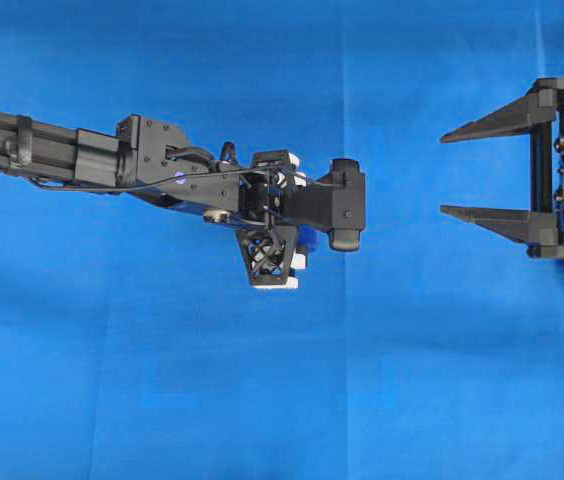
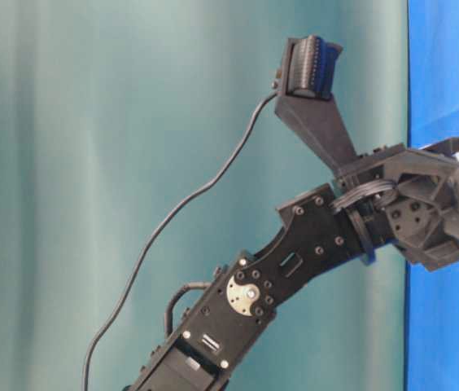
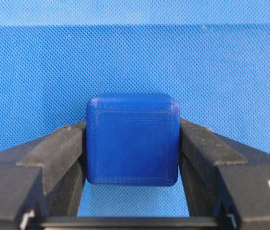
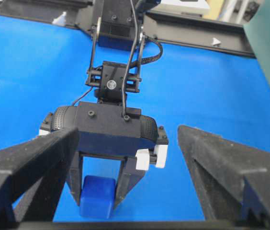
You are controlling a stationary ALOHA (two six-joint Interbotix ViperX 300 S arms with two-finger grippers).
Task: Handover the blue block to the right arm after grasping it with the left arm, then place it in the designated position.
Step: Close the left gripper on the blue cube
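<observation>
The blue block (image 3: 132,139) is a dark-blue cube resting on the blue cloth. My left gripper (image 3: 132,125) is shut on it, one black finger (image 3: 63,148) pressing each side. In the right wrist view the block (image 4: 96,196) shows low between the left gripper's (image 4: 97,201) downward-pointing fingers with white brackets. From overhead the left gripper (image 1: 272,255) points down mid-table and partly hides the block. My right gripper (image 1: 442,174) stands open at the right edge, fingers pointing left toward the left arm with a wide gap between them. It holds nothing (image 4: 128,130).
Blue cloth (image 1: 412,380) covers the table. Black frame rails (image 4: 197,33) run along the far side behind the left arm. A teal backdrop (image 2: 91,163) fills the table-level view, where the left arm's wrist (image 2: 319,244) rises.
</observation>
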